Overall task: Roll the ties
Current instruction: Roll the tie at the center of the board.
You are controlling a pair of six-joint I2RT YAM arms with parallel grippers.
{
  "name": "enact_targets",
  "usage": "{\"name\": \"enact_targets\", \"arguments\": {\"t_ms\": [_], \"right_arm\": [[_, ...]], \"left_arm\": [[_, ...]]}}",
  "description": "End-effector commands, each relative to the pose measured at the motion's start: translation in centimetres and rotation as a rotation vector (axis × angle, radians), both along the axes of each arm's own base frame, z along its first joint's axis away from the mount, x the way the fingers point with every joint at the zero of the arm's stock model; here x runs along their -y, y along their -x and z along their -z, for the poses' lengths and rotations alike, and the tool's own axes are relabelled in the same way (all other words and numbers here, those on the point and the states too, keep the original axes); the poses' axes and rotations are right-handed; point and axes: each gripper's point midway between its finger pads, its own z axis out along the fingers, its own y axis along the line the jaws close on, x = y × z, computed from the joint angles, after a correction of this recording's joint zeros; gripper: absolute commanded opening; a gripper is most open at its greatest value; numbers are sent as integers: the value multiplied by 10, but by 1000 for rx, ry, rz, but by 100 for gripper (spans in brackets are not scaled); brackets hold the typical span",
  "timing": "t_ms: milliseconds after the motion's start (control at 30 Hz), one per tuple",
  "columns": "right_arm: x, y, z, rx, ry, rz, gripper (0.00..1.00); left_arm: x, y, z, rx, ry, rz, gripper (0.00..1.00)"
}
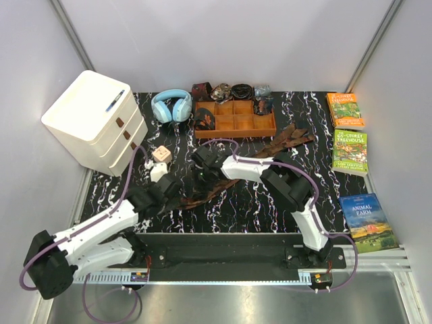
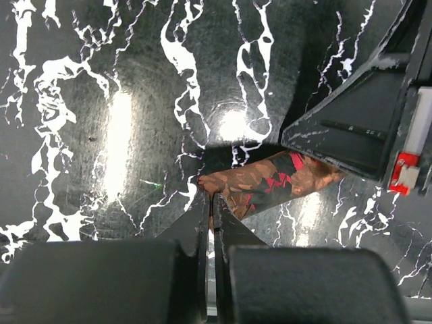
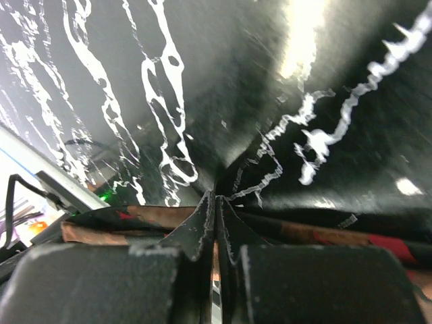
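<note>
Near the table's [image 2: 101, 101] middle, left fingers [image 2: 192, 229] clench the tie's [image 2: 270, 182] tip; right fingers [image 3: 194, 231] clamp its band, largely hidden behind them.

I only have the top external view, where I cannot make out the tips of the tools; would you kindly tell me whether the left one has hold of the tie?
Observer: Yes. In the left wrist view the left tool is shut, pinching the narrow end of the tie.
Operator: Thank you. And the right one?
Observer: In the right wrist view the right tool is shut as well, with tie fabric running out on both sides of it.
</note>
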Motion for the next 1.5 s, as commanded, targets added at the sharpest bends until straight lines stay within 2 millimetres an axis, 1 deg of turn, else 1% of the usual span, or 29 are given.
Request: {"name": "enact_targets", "arguments": {"t_ms": [0,33,67,100,133,233,367,400,467,500,567,600,633,667,700,767,800,867,933,967,1000,1033,1100,1167,1367,1467], "right_arm": [[11,0,-16,57,28,26,4],[14,-2,-16,73,38,39,4],[16,-3,-16,80,45,45,5],[18,-7,-15,102,57,56,5],[18,-9,-20,118,55,64,5],[20,-17,-25,162,63,76,5],[23,-29,-33,206,67,101,10],[26,-36,-38,219,64,122,10],[31,-43,-45,237,62,142,11],[36,-50,-56,253,50,164,10],[46,-53,-60,260,50,175,10],[54,-53,-66,263,45,190,10],[58,-53,-69,266,42,195,11],[61,-52,-72,269,40,194,11],[65,-47,-75,266,31,190,11],[65,-37,-78,240,5,181,10],[62,-28,-77,209,-33,163,9],[56,-16,-76,168,-82,156,9],[47,1,-69,134,-119,140,8],[43,6,-66,128,-129,130,8],[37,9,-58,118,-129,120,8],[29,19,-55,111,-128,93,7],[23,24,-45,96,-116,86,6],[21,28,-40,89,-110,94,6],[28,34,-29,78,-91,90,6],[32,35,-27,81,-83,99,5]], "left_arm": [[20,-15,-24,20,24,60,0],[22,-14,-21,-4,17,71,0],[26,-16,-25,-3,23,76,0],[28,-17,-23,-16,15,82,0],[29,-17,-24,-21,18,85,0],[34,-16,-26,-35,20,96,0],[38,-16,-33,-33,20,106,0],[38,-15,-32,-39,14,109,0],[39,-14,-32,-43,4,113,0],[38,-13,-30,-51,-3,113,0],[41,-11,-30,-53,-5,118,0],[41,-11,-30,-54,-7,118,0],[42,-10,-30,-56,-7,119,0],[44,-9,-30,-53,-6,124,0],[44,-9,-30,-56,-10,124,0],[46,-9,-32,-53,-12,128,0],[47,-10,-32,-53,-13,129,0],[49,-10,-36,-48,-13,133,0],[51,-11,-37,-47,-15,132,0],[52,-11,-37,-48,-15,134,0],[53,-12,-37,-50,-15,135,0],[54,-11,-37,-53,-17,139,0],[55,-11,-36,-58,-24,144,0],[55,-11,-36,-60,-28,144,0],[57,-13,-40,-53,-33,146,0],[59,-15,-43,-50,-40,152,0]]}}
